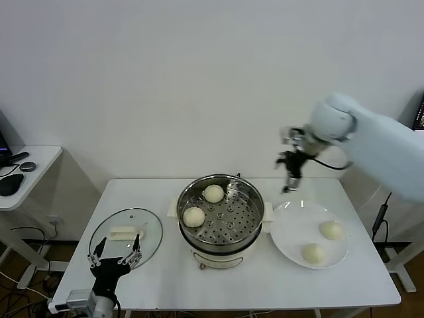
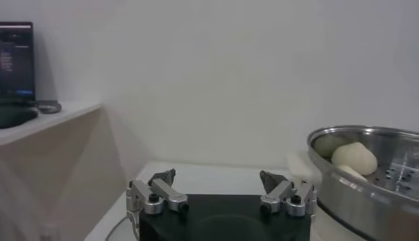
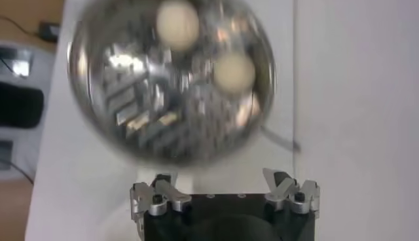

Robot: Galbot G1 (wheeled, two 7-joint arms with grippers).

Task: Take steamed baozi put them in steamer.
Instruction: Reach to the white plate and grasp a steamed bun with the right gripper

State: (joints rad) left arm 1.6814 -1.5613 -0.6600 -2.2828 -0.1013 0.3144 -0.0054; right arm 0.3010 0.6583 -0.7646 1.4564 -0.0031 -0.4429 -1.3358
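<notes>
The steel steamer [image 1: 250, 199] stands mid-table with two baozi on its perforated tray, one at the back [image 1: 213, 193] and one at the left [image 1: 193, 216]. Two more baozi [image 1: 331, 230] [image 1: 313, 252] lie on the white plate [image 1: 291, 228] to its right. My right gripper [image 1: 289, 180] is open and empty, raised above the table's far edge between steamer and plate. Its wrist view looks down on the steamer [image 3: 98, 92] and the two buns [image 3: 178, 25] [image 3: 234, 71]. My left gripper [image 1: 114, 255] is open and empty, held raised at the front left.
The round glass lid [image 1: 152, 228] with a white handle lies flat left of the steamer, just beyond my left gripper. A white side table [image 1: 40, 162] with dark items stands at far left. The left wrist view shows the steamer's rim [image 2: 353, 134].
</notes>
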